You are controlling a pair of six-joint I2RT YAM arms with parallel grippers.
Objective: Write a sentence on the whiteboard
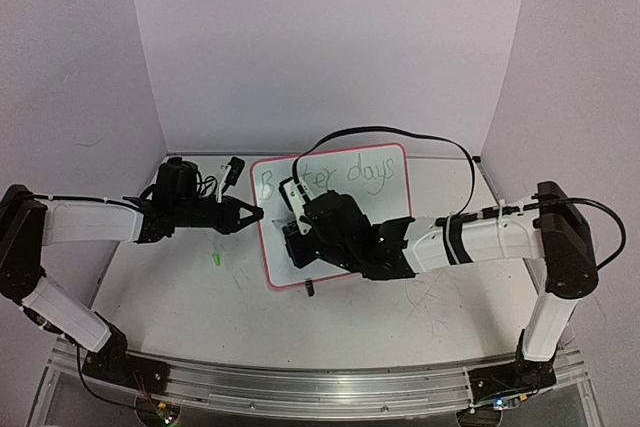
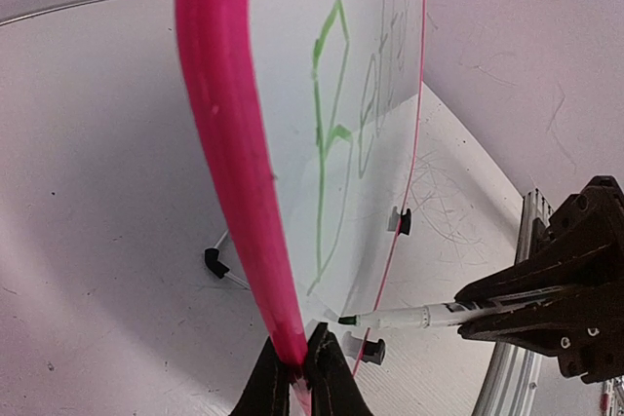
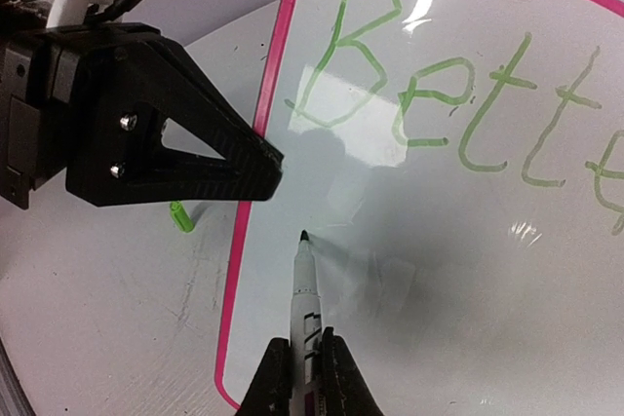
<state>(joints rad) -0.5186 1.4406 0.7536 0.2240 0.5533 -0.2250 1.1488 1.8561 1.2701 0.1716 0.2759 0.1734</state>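
Jaws of your left gripper are pinched together on the pink-red rim at the left edge of the whiteboard. On the table just left of the board lies a small green cap. The board stands propped on its small black feet at mid-table, between your two arms. The sentence reads "Better days" in thin green strokes along the top. Your right gripper is clamped on a marker. The marker's dark tip sits at the board's face below the "B". You cannot tell whether the tip touches.
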